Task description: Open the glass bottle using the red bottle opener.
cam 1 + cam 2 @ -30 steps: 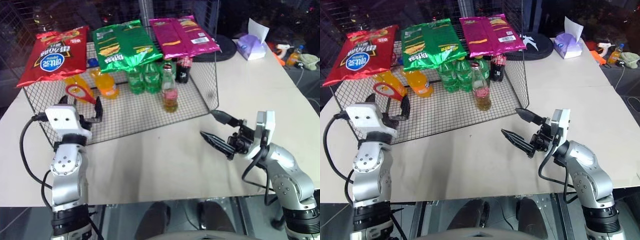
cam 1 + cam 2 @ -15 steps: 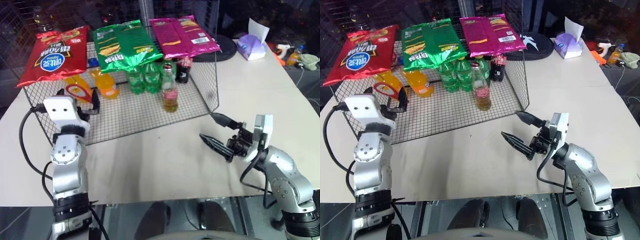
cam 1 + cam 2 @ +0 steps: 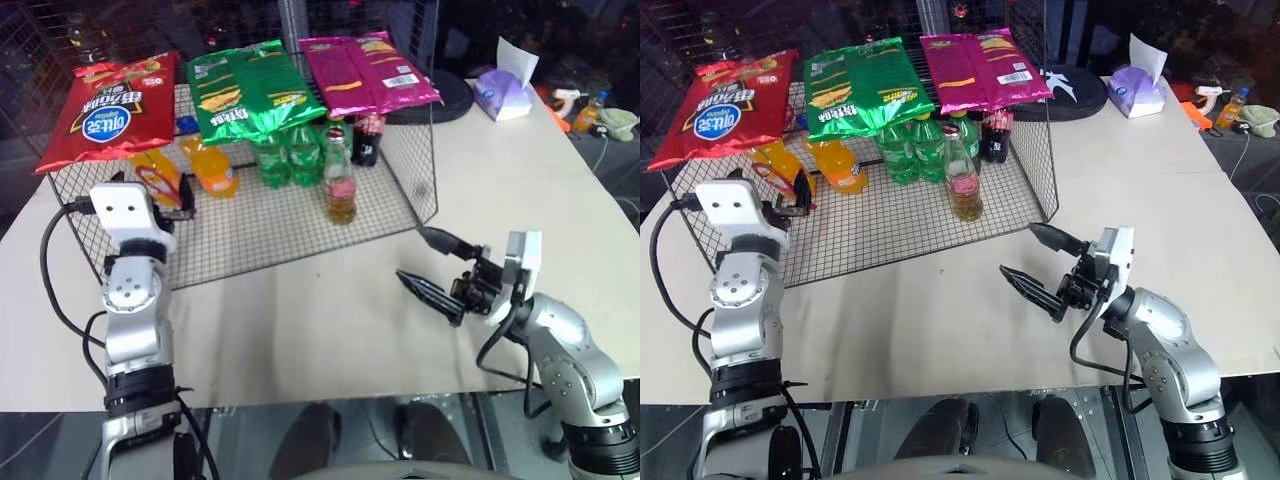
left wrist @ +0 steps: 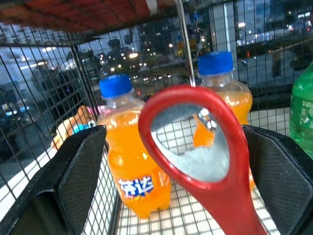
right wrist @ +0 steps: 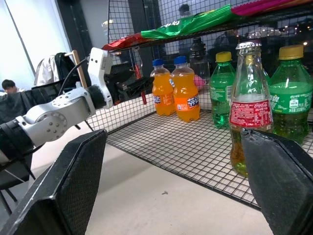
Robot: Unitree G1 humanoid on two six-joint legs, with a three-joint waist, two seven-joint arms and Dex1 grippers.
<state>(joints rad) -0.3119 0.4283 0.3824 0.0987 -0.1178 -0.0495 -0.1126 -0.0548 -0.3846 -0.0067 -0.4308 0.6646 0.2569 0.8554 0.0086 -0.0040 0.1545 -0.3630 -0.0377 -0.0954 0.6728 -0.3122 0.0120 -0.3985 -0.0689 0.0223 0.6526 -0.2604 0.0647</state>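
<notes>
Over at the left of the head view, the left gripper is up at the open front of the wire rack, and its jaws stand wide apart with the red bottle opener right between them. From the left wrist view the opener's loop head sits in the gap between the two black pads; it looks clear of both (contact at the handle end runs out of the picture, so that part I cannot tell). Behind the loop stand two orange plastic bottles with blue caps.

Centre of the head view now: the glass bottle stands upright on the rack's mesh floor, near the front edge, amber drink inside, red label band, cap on. Just behind it are the green plastic bottles, with a dark cola bottle to their right.

On the rack's top lie three snack bags: red, green and magenta.

Lower right, the right gripper hangs over the pale counter, jaws released and spread, grasping nothing, well apart from the glass bottle and pointing toward it. A tissue box sits at the upper right.
</notes>
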